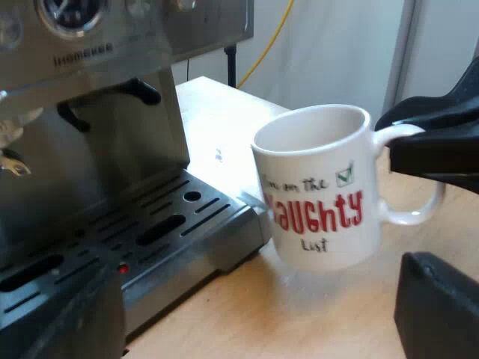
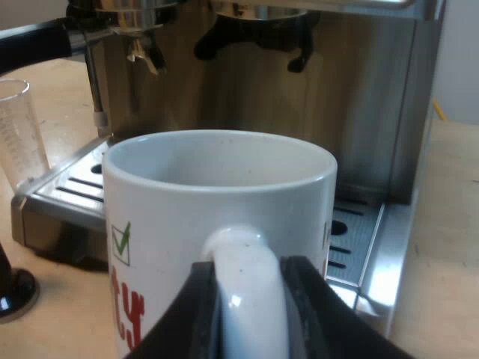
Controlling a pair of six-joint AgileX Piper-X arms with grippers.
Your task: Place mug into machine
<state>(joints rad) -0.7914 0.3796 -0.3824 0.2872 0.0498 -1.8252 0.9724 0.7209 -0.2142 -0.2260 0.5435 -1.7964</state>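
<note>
Left wrist view: the mug (image 1: 318,187) sat just beside the drip tray's (image 1: 179,217) corner, not yet on it. Left gripper (image 1: 247,299) spread wide, empty.

Right wrist view: right gripper (image 2: 247,299) pinched the mug's handle (image 2: 243,262). Best to clear the tray lip, stay level and settle under the metal holder (image 2: 129,11).

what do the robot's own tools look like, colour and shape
Both are plain black, with no markings that I can see. The right tool has two matte fingers with flat, sloping faces and angular edges. The left tool has two broad, blocky fingers with squared corners.
</note>
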